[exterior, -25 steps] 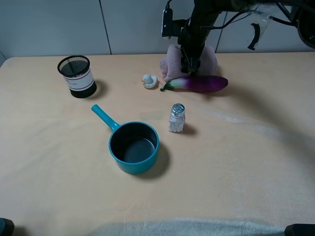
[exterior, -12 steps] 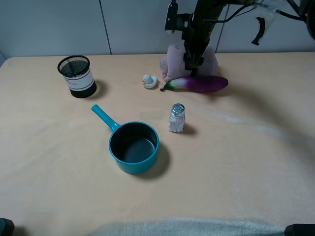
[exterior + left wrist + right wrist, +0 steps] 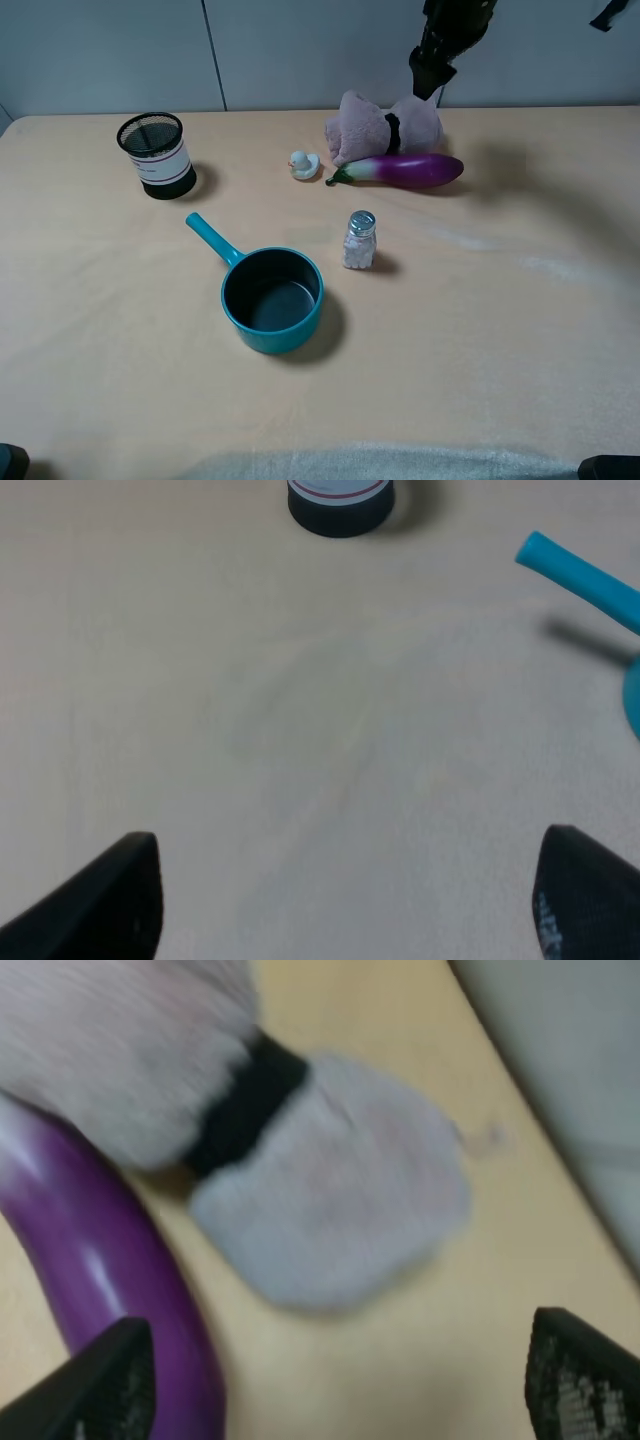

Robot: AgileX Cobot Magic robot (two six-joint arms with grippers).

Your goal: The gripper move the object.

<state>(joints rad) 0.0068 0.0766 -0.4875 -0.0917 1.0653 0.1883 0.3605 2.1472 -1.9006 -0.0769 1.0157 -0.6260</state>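
Fingers [image 3: 585, 1375] of the right gripper [image 3: 427, 80] are held spread, empty, above the towel [image 3: 365, 125]; the eggplant [image 3: 410, 170] against it could be dragged along.

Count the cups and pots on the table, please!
2. The black mesh cup stands at the far left of the table; the teal saucepan sits near the middle, nearer the camera. The lidded shaker isn't counted. None seems hidden.

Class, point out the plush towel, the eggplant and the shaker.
plush towel [image 3: 391, 131], exterior high view, on its black middle band.
eggplant [image 3: 410, 169], exterior high view, middle of purple body.
shaker [image 3: 359, 245], exterior high view, glass body.
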